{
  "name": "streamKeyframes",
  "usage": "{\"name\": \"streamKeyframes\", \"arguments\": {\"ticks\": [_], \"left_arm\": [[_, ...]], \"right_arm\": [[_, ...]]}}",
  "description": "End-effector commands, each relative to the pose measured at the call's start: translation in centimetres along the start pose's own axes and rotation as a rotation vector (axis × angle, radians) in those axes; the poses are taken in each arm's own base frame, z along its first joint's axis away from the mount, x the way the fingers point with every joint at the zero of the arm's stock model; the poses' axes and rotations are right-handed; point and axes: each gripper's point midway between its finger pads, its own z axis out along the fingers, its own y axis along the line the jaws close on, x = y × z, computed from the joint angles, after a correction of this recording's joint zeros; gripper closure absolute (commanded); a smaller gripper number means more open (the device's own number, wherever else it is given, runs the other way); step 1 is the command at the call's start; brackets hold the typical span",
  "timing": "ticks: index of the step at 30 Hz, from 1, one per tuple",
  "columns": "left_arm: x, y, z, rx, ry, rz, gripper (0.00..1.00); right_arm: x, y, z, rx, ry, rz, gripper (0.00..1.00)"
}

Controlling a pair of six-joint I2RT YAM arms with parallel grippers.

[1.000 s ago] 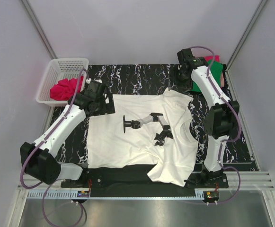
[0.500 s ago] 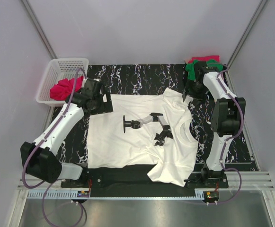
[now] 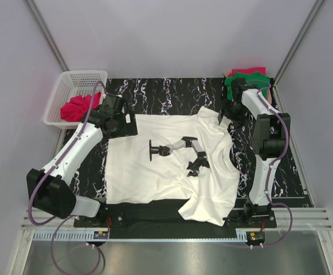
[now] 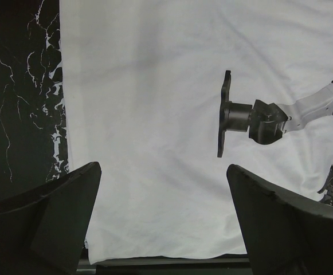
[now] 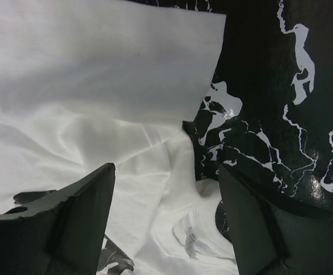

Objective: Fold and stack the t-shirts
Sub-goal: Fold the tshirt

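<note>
At the left end effector (image 4: pixel 163 169): parted wide, gripping nothing, poised just above a hem-side corner of the plain white cotton short-sleeved t-shirt (image 4: pixel 155 86), probably so as to pinch that edge for a first fold. Directly below and ahead, smooth matte cloth lying flat with barely a wrinkle. Off to one side of the fingers (image 4: pixel 69 200), the black white-veined marble-look tabletop (image 4: pixel 17 86), glossy against the soft fabric. Further ahead, a black-and-grey robot-arm picture (image 4: pixel 252 120), seemingly printed on the shirt.

At the right end effector (image 5: pixel 166 169): likewise spread apart and empty, hanging over a sleeve of the same shirt. Just beneath, rumpled folds and a straight-cut sleeve hem; looks placed to lift or flatten that sleeve. Slightly past that, a small neck label (image 5: pixel 189 238).

Close behind the right end effector, a green cotton t-shirt (image 3: pixel 257 78) at the tabletop's far corner, with a sliver of red cloth (image 3: pixel 243 71) behind it; cannot tell whether folded. Out beyond the left end effector, a white plastic lattice basket (image 3: pixel 56 94) holding a crumpled pinkish-red t-shirt (image 3: pixel 77 107). White shirt judged not yet folded.
</note>
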Motion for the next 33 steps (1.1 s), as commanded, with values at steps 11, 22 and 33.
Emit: {"name": "streamKeyframes", "arguments": {"ticks": [11, 22, 33], "left_arm": [[-2.3, -0.8, -1.0, 0.025, -0.045, -0.016, 0.01], [-2.0, -0.5, -0.6, 0.010, -0.030, -0.020, 0.01], [-1.2, -0.4, 0.0, 0.004, -0.003, -0.020, 0.01]], "right_arm": [[-4.7, -0.1, 2.2, -0.047, -0.058, 0.041, 0.19], [-4.3, 0.9, 4.2, -0.089, -0.009, 0.056, 0.20], [-5.9, 2.6, 3.2, -0.166, -0.043, 0.069, 0.20]]}}
